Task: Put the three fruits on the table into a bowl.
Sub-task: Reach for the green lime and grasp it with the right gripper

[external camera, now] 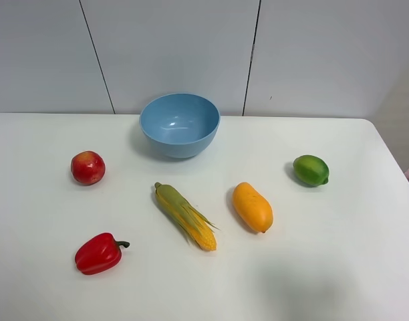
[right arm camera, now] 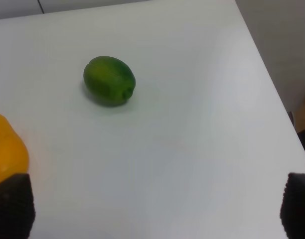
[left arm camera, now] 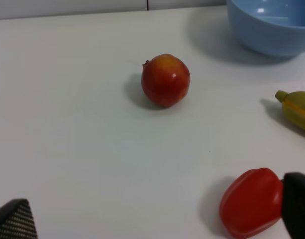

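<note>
The red apple [external camera: 88, 167] sits at the left of the white table [external camera: 325, 267]; the left wrist view shows it [left arm camera: 165, 80] well ahead of my open, empty left gripper [left arm camera: 155, 214]. The orange-yellow mango [external camera: 252, 206] lies right of centre. The green lime [external camera: 311, 170] lies at the right; it also shows in the right wrist view [right arm camera: 109, 80], ahead of my open, empty right gripper [right arm camera: 153, 206], with the mango's end [right arm camera: 7, 149] beside one fingertip [right arm camera: 10, 204]. The light blue bowl [external camera: 180, 144] stands empty at the back centre. Neither gripper shows in the exterior view.
A red bell pepper [external camera: 97, 253] lies front left, close to one left fingertip [left arm camera: 297, 204]. A corn cob with green husk [external camera: 186, 215] lies in the middle. The table's right edge [external camera: 391, 160] runs just beyond the lime.
</note>
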Motion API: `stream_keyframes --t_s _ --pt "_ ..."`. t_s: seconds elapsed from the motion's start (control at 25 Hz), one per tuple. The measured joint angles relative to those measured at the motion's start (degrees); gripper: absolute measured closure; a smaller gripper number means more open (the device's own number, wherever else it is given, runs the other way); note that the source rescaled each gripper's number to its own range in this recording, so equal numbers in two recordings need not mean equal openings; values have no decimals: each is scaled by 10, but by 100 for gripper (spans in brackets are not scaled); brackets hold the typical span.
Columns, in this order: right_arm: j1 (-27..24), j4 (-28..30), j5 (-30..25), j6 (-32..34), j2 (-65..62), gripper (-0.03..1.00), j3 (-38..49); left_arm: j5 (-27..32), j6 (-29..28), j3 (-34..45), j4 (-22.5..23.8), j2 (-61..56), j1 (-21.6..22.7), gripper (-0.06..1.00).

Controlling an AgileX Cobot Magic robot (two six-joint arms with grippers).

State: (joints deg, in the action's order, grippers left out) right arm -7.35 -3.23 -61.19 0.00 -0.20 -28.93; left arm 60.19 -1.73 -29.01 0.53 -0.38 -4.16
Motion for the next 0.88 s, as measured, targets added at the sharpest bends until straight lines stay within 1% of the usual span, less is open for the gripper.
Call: stream_keyframes --t_s 0.36,0.52,0.64,0.8,0.88 --pt "0 0 0 0 0 -3 0 0 0 0 0 0 0 -6" --pt "0 -6 3 50 0 -3 0 0 0 0 0 0 0 -6" --pt "0 -8 2 63 9 -3 -3 0 0 0 0 0 0 -6" --pt "20 2 11 46 120 -3 -61 0 0 0 0 0 0 -6" --pt "31 12 19 27 213 -3 -103 0 0 0 0 0 0 -6"
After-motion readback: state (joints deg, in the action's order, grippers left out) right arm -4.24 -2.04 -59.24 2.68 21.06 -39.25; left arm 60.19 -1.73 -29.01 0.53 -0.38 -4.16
